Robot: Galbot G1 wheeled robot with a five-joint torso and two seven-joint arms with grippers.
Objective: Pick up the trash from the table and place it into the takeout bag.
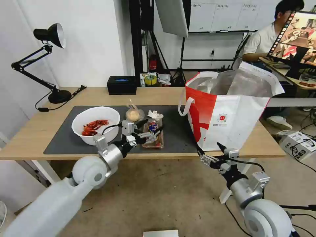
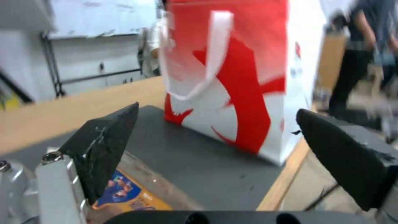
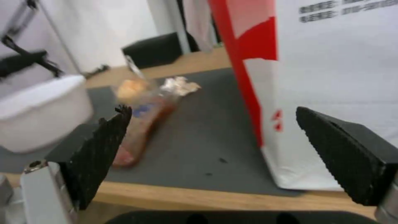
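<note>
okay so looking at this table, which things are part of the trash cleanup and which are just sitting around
Part of the job: white bowl with red shells, clear plastic tray, bagged bun, crumpled tissue, takeout bag, left gripper open over the tray, right gripper open at the table's front edge.

Just lying about: desk lamp, black box, tape roll.

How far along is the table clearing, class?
Done: nothing; the bowl, tray, bun and tissue all lie on the table. In hand: the open left gripper is over the tray. Left: everything goes into the takeout bag. The right gripper, open, hovers by the table's front edge.
</note>
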